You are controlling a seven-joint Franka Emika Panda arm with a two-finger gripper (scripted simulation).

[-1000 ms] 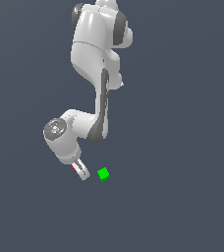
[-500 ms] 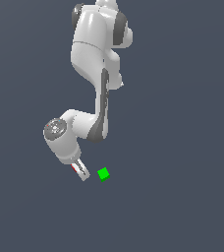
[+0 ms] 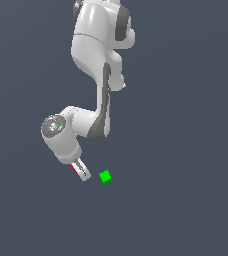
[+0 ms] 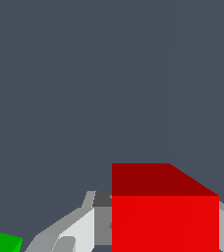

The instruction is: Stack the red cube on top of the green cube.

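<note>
My gripper hangs low at the end of the white arm, just to the exterior view's left of the green cube. The red cube shows there only as a thin red sliver between the fingers. In the wrist view the red cube fills the gap of the gripper, with a finger pressed against each side. A corner of the green cube shows at the picture's edge, apart from the red one.
The floor is a plain dark grey surface with nothing else on it. The arm's white links rise above the gripper.
</note>
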